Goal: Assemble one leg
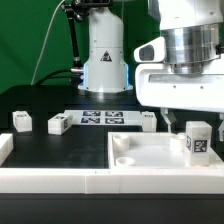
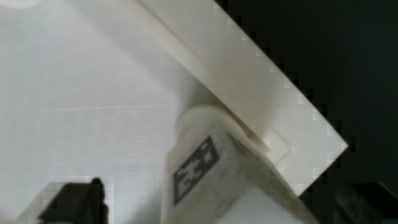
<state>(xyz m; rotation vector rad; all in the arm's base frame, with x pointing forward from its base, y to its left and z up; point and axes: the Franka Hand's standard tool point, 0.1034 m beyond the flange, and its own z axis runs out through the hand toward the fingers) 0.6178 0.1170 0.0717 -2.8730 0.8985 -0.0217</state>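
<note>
The small white stubby leg post with its black-and-white tag (image 1: 197, 139) stands at the large white square tabletop's (image 1: 150, 155) three-o'clock corner, directly beneath the gripper (image 1: 185, 128). The fingers do not grip it. Seating it probably calls for keeping the post upright over the socket while turning.

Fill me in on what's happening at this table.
The arm's gripper hangs over a leg that stands upright at the corner of the big white square piece, on the exterior view's right. The fingers are not clamped on it. Three more legs lie loose on the table behind, beside the marker board.
</note>
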